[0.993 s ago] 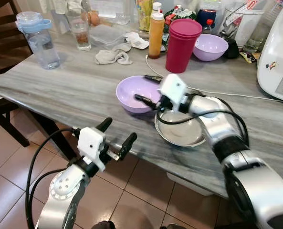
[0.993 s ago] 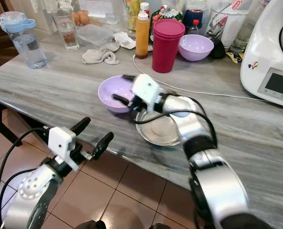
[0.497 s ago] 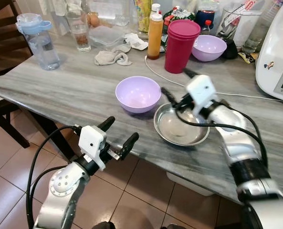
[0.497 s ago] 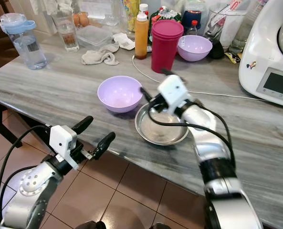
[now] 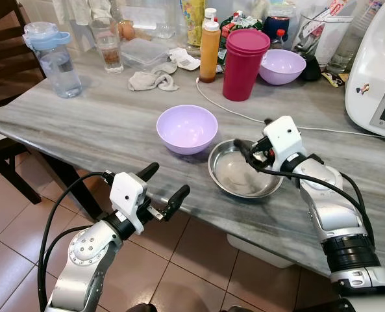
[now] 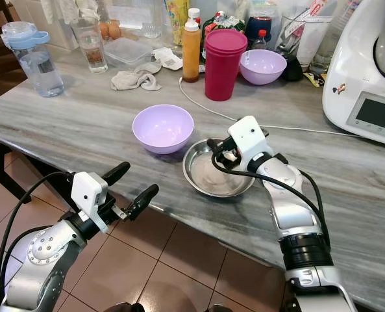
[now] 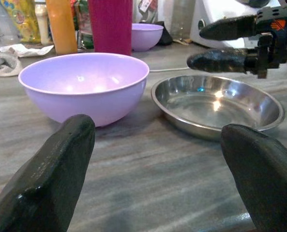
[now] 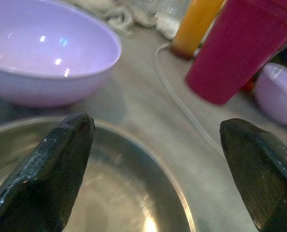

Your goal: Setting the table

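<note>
A light purple bowl [image 5: 187,128] stands upright on the grey table [image 5: 95,123], with nothing in it. Touching its right side is a shallow steel dish [image 5: 244,177], close to the table's front edge. My right gripper [image 5: 254,136] hovers open over the far rim of the steel dish, holding nothing; the right wrist view has the steel dish [image 8: 109,193] below and the purple bowl [image 8: 37,53] beyond. My left gripper [image 5: 165,183] is open and empty, in front of the table edge and a little above it, pointing at the purple bowl [image 7: 85,82] and the steel dish [image 7: 218,104].
At the back of the table stand a water bottle [image 5: 52,58], a glass [image 5: 108,42], a crumpled cloth [image 5: 152,79], an orange sauce bottle [image 5: 210,49], a magenta tumbler [image 5: 245,55] and a second purple bowl [image 5: 282,65]. A white appliance [image 5: 377,71] is at the right, with a white cable [image 5: 224,107].
My right gripper left the purple bowl's rim, swung right and came down over the steel dish. The bowl stays where it was put. My left arm has hardly moved.
</note>
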Robot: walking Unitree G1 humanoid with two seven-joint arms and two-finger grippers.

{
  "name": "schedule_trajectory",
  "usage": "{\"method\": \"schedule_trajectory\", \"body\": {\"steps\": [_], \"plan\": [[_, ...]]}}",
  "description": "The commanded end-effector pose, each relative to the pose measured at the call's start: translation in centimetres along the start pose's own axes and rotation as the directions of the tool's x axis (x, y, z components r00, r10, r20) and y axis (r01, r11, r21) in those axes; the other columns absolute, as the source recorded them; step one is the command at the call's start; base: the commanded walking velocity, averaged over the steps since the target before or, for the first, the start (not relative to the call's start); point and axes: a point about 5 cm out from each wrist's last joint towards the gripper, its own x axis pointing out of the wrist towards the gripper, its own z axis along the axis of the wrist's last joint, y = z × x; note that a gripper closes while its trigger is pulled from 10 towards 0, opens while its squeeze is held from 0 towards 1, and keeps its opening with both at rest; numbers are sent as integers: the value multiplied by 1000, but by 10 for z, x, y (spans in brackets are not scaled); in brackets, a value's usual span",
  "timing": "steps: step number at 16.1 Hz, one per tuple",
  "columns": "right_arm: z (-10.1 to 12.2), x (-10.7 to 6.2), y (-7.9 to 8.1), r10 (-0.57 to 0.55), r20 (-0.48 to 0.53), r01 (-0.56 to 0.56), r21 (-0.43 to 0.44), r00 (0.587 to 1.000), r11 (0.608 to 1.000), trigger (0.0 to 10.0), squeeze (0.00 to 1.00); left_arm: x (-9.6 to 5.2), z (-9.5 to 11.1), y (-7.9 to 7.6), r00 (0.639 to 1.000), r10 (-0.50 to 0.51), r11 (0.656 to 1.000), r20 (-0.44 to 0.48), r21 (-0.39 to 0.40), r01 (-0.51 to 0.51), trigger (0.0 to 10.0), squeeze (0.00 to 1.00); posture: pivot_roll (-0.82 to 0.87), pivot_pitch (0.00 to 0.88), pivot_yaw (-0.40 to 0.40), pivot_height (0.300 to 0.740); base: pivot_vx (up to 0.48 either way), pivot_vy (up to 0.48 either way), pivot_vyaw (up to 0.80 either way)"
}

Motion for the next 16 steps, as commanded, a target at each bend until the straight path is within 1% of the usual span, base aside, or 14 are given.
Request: {"method": "schedule_trajectory", "body": {"steps": [1,2,5,6,7,8,11,15,16], "plan": [[2,-2,1,13,-16,-13,-12,1000,1000,10000,969,1,-1,0,1000,2,1000,-19,4,-2,10000,0,-175,112,18,740,0,0,0],[0,-2,2,32,-47,-32,7,998,999,10000,957,0,-3,3,999,43,998,-22,-36,-44,10000,0,-173,113,16,740,0,0,0],[-6,-3,6,82,-111,-79,36,990,996,10000,839,-1,-5,7,998,60,997,-23,-38,-61,10000,0,-173,110,11,740,0,0,0],[-8,-4,7,105,-131,-99,49,986,994,10000,467,-1,-7,7,998,58,997,-27,-40,-59,10000,0,-174,109,9,740,0,0,0],[-10,-4,9,126,-144,-117,70,982,991,10000,200,-1,-8,6,998,57,997,-30,-41,-59,10000,0,-174,108,8,740,0,0,0],[-13,-6,13,157,-169,-146,76,973,986,10000,0,-1,-9,6,998,57,997,-35,-43,-59,10000,0,-175,106,7,740,0,0,0],[-16,-7,17,184,-193,-169,92,964,981,10000,0,-2,-12,6,998,34,998,-45,-46,-36,10000,0,-175,105,0,740,0,0,0],[-16,-4,27,231,-186,-205,151,955,967,10000,0,-1,-13,7,998,32,998,-45,-44,-34,10000,0,-171,103,0,740,0,0,0],[-16,-2,32,249,-183,-221,162,951,962,10000,0,-1,-13,7,998,30,999,-47,-44,-32,10000,0,-169,103,-1,740,0,0,0]]}}
